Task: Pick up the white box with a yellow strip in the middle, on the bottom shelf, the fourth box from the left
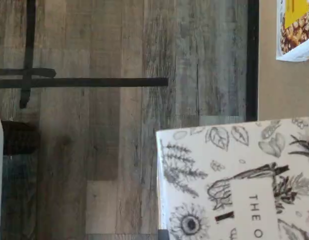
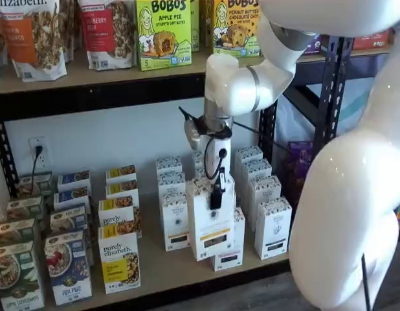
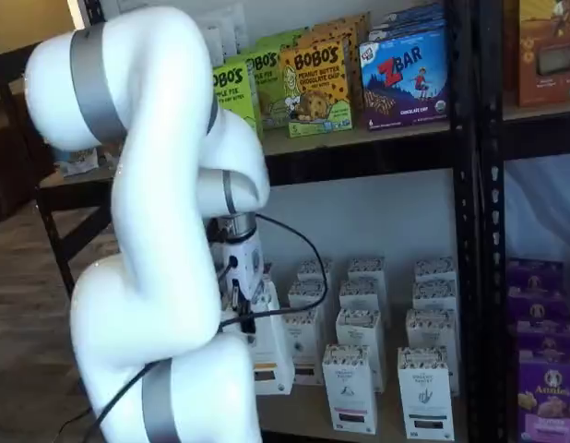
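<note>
My gripper (image 2: 215,192) is shut on a white box (image 2: 210,225) with black plant drawings and a pale yellow band across its lower part. One black finger (image 2: 217,194) lies down the box's front face. The box hangs upright, out in front of the other white boxes (image 2: 176,219) on the bottom shelf. In a shelf view the gripper (image 3: 243,293) and held box (image 3: 269,353) are partly hidden behind the white arm. The wrist view shows the box's drawn face (image 1: 234,180) close up, above the wooden floor.
Rows of the same white boxes (image 2: 263,194) stand behind and to the right. Purely Elizabeth boxes (image 2: 120,262) stand to the left. A black shelf post (image 2: 329,97) is at the right. In the wrist view the tan shelf board (image 1: 282,90) carries a granola box (image 1: 296,27).
</note>
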`<state>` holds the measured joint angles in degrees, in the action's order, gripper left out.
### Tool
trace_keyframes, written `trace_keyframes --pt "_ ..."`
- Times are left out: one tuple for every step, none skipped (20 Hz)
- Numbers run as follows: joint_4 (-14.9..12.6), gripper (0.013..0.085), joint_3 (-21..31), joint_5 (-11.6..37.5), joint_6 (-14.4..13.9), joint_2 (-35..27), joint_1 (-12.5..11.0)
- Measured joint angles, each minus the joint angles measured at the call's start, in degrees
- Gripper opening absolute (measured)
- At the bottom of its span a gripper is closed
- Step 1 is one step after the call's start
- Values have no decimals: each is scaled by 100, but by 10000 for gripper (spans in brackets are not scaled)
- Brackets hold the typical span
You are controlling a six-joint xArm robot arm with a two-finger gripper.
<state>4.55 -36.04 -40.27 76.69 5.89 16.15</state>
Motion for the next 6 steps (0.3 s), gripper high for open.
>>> trace_keyframes --pt "7 490 20 -37 6 60 -4" --pt "14 490 44 -66 13 122 -8" --pt "30 490 65 -103 24 186 -11" --pt "49 490 80 -146 38 244 -13" --pt "68 490 90 -188 50 293 -14" --pt "90 490 99 -223 63 338 -14"
